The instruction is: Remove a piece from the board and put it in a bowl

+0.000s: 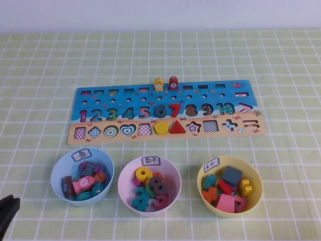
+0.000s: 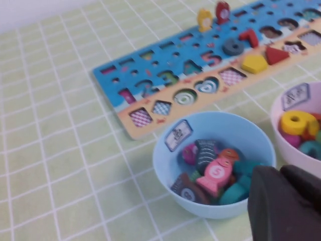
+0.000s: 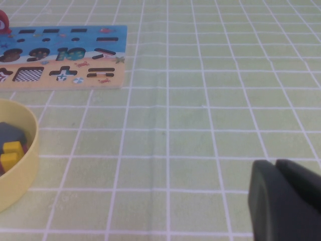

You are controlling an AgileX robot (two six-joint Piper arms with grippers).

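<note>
Item: small pink wooden fish-shaped piece (image 2: 215, 175), lying in the pale blue round plastic bowl (image 2: 168, 165), on top of other pieces, just ahead of my left fingers (image 2: 286, 206).

Left fingers: together, empty.

Right fingers (image 3: 286, 201): together, parked over bare worktop (image 3: 200, 100).

Long wooden puzzle board (image 1: 165, 113): beyond the bowls.

Risk: grabbing the dark striped or teal neighbour next.

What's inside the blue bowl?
In the blue bowl the pink piece lies on top, among dark striped, teal and brown pieces; those underneath are hidden. The left end effector is beside it, the right end effector over bare table.
</note>
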